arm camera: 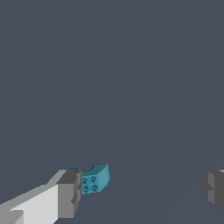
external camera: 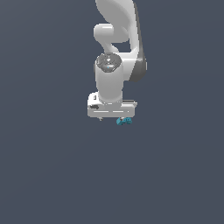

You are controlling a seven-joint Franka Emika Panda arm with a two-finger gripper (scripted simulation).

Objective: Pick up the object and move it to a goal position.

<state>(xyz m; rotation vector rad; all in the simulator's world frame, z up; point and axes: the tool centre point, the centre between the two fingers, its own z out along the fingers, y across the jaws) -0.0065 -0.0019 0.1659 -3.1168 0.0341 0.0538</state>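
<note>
Hanging down from above in the exterior view, the white arm points its gripper at the flat gray floor. The gripper's wide white body hides its fingers here. The object, a tiny teal-blue lump, peeks out just under the gripper's lower edge, toward the exterior view's right end of the gripper. It looks very small next to the gripper. From this view I cannot tell if the object touches the gripper or lies on the floor below it.

In the wrist view the gripper is spread wide, with a big gap of bare floor between its two gray fingers. One finger sits on the end of a white piece, and the other finger is far across from it at the picture's edge. The object is right beside the first finger, on the side that faces the gap. It seems to touch that finger or sit very close to it. It is well apart from the other finger. The object shows a curved top edge and small round dots on its front face. Nothing is squeezed between the fingers.
</note>
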